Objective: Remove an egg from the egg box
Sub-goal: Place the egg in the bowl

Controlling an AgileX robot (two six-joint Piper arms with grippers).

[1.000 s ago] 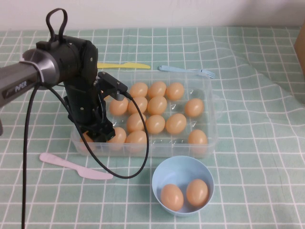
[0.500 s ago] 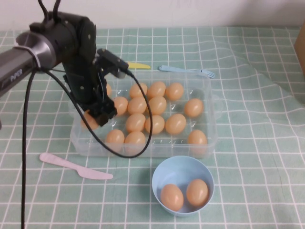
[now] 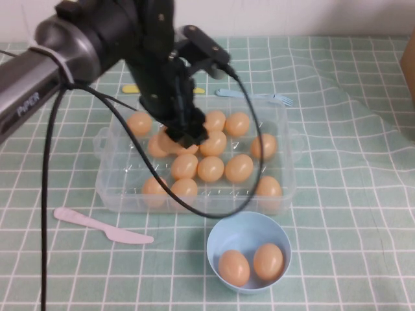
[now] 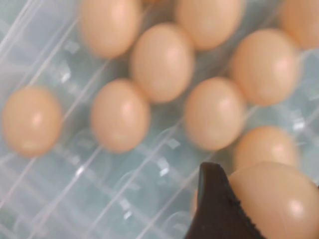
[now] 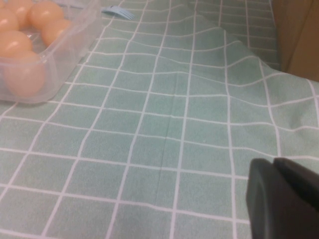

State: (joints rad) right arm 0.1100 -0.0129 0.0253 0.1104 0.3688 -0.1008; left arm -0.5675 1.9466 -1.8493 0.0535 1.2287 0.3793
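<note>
One egg [image 4: 269, 199] sits between the fingers of the left gripper [image 3: 183, 137], a dark fingertip [image 4: 215, 206] pressed against its side in the left wrist view; the jaws stand wide around it, grasping. In the high view this egg appears only as a tan patch at about 9 o'clock of the fingertips, above the middle of the egg box [image 3: 285, 188], and the wrist view shows it well clear of the cells beneath, so it is judged lifted but not yet carried past the walls. About a dozen other eggs remain in the clear tray, with bare cells toward 8 o'clock of the gripper and the fullest rows from 3 to 5 o'clock. Outward from the box, a light-blue bowl [image 3: 248, 227] holding two eggs lies at 5 o'clock, just beyond the near wall; a pink plastic knife [image 3: 100, 225] lies at 7 o'clock, a blue fork [image 3: 254, 96] at 2 o'clock beyond the far wall, and a yellow utensil [image 3: 133, 89] shows partly behind the arm. The right gripper [image 5: 281, 199] is parked over bare checked cloth, well apart from the box, fingers together. Step in hand: extraction. The next move probably calls for a steady carry toward 5 o'clock, clearing the near wall before any descent over the bowl, with the grip unchanged.
</note>
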